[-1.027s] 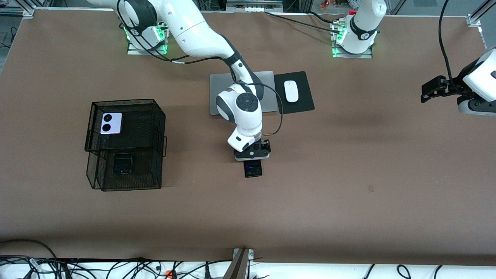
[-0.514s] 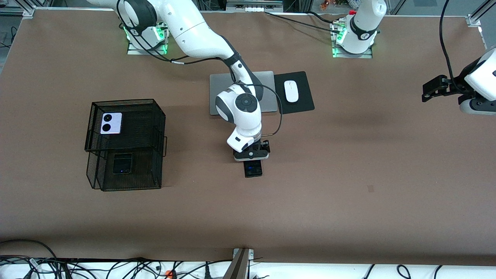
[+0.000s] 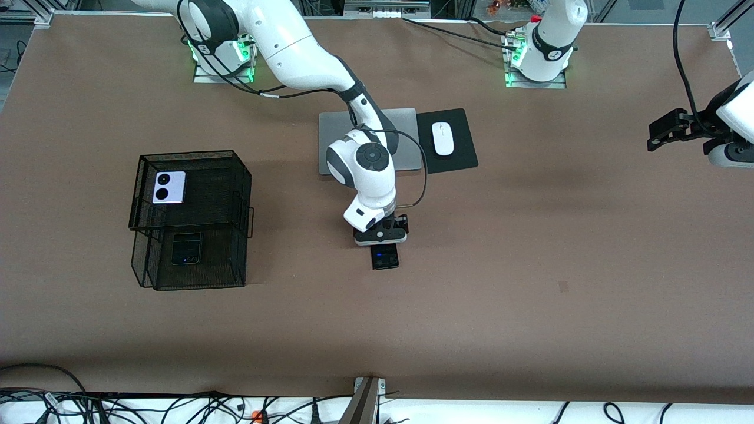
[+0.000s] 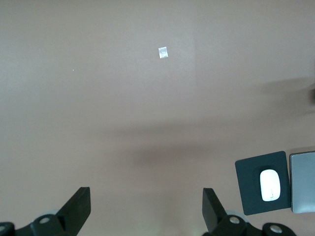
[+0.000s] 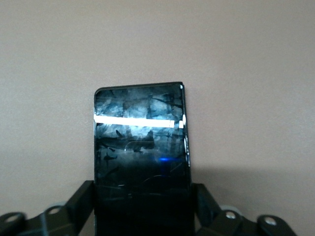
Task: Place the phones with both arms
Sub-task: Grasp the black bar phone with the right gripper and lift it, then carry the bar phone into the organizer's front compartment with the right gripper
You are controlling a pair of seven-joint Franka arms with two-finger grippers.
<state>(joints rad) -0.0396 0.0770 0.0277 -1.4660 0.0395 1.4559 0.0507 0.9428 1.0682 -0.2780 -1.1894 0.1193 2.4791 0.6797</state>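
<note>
A long slim black phone (image 3: 384, 257) (image 5: 140, 142) lies flat on the brown table, nearer to the front camera than the laptop. My right gripper (image 3: 381, 241) (image 5: 142, 196) is down at its end, just starting to close on the phone, with a finger beside each long side. A lilac-white folded phone (image 3: 169, 187) rests on the upper tier of a black mesh rack (image 3: 238, 176). A black folded phone (image 3: 186, 248) lies on the rack's lower tier. My left gripper (image 3: 665, 131) (image 4: 145, 196) hangs open over bare table at the left arm's end, holding nothing.
A closed silver laptop (image 3: 406, 126) (image 4: 302, 182) lies mid-table beside a black mouse pad (image 3: 459, 154) (image 4: 248, 189) carrying a white mouse (image 3: 443, 138) (image 4: 269, 185). The rack stands toward the right arm's end. Cables run along the table edge nearest the front camera.
My right gripper's fingers have just started to close around the long black phone, which still lies on the table. The left arm has drifted slightly outward toward its end of the table.
</note>
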